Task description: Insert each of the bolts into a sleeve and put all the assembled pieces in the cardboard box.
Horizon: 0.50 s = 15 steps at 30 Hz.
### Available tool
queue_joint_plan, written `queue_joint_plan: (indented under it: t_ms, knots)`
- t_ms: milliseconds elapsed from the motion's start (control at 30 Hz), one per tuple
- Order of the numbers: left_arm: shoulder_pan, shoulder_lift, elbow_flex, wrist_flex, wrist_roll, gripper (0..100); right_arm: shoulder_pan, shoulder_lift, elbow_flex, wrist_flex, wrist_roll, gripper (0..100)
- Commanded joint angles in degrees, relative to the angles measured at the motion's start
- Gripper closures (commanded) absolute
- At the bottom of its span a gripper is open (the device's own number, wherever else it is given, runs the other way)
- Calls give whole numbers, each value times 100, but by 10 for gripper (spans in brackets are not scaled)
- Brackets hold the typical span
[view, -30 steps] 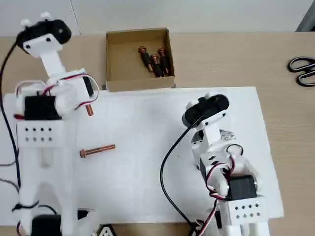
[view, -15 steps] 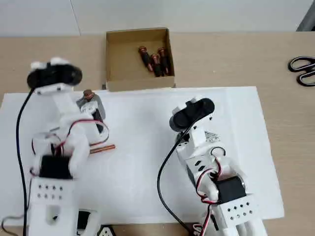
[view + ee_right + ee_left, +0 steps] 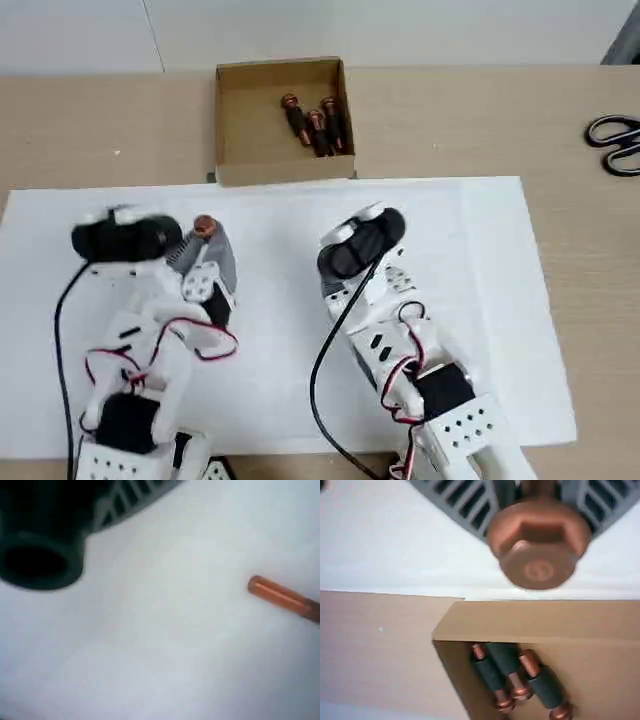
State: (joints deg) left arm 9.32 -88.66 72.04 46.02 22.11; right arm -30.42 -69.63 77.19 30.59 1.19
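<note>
Most of my right gripper [image 3: 57, 527] is hidden. In the high view my own forearm and its black camera housing cover it, just below the middle of the frame. From the wrist I make out one ribbed grey finger [image 3: 131, 499] and the dark sleeve [image 3: 41, 562], seen end-on with its bore open toward the camera, held up off the white sheet [image 3: 480, 300]. My right fingers are closed on that sleeve, though the second finger is lost in the dark mass behind it. Beyond it the copper shank of a second bolt [image 3: 282, 596] lies on the sheet, cut off at the frame edge so its head is out of sight.

My left gripper [image 3: 206, 252], left of centre in the high view, is pinched narrow on a bolt [image 3: 204, 225]. The hexagonal head stands clear of the tips and the shank is buried between my grey fingers [image 3: 457, 500].

The cardboard box [image 3: 235, 120] sits at top centre of the high view, on the table [image 3: 480, 120] just past the sheet's edge. Three assembled pieces [image 3: 316, 122] lie side by side in its right half. Scissors [image 3: 615, 143] are cropped at the right edge.
</note>
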Motion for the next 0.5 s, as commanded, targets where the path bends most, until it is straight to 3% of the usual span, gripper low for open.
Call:
queue_joint_plan:
  t_ms: [0, 100, 233, 467]
  knots:
    - [141, -905, 277, -167, 18, 994, -84, -119, 132, -497, -70, 996]
    - [264, -1582, 549, -132, 18, 994, -92, -321, 308, -725, -70, 996]
    - [316, -1521, 585, -149, 62, 993, -418, -1253, 695, -655, -35, 996]
    - [413, -1521, 567, -167, 545, 993, -1147, -3468, 1829, 462, 387, 996]
